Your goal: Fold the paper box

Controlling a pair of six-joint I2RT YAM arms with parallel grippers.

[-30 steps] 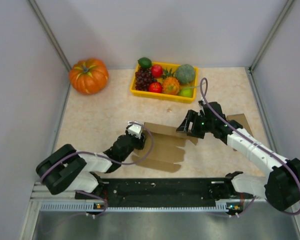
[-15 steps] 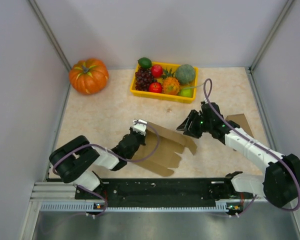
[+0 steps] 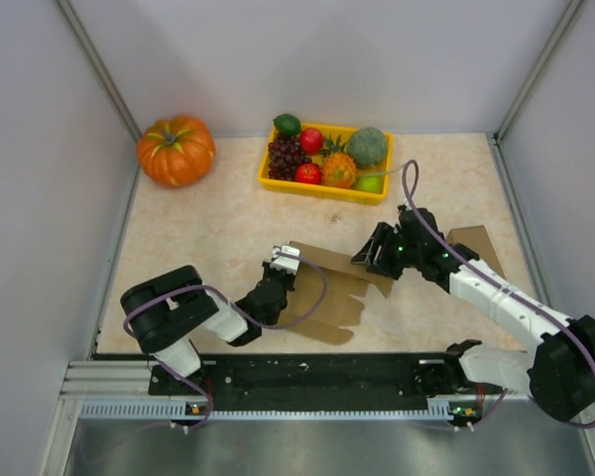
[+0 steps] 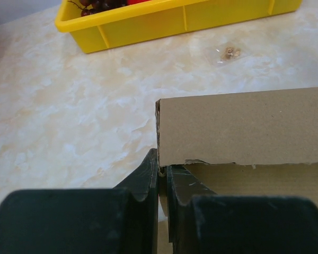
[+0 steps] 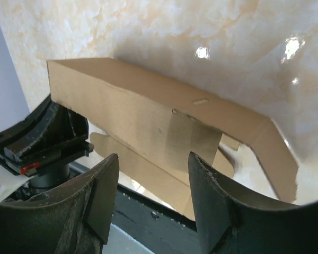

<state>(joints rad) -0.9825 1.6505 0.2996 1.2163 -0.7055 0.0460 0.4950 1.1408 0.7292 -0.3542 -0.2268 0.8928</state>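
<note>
Cardboard box [image 3: 342, 297] lies on the counter [image 3: 198, 228], nearer the arms than the yellow tray [image 3: 317, 186]. Left tool [image 4: 161, 169] pinches its left edge; right tool [image 5: 153, 159] is spread at its right end.

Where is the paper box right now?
Top view: the paper box sits front-centre on the table, between the left gripper, shut on its left edge, and the right gripper.
</note>
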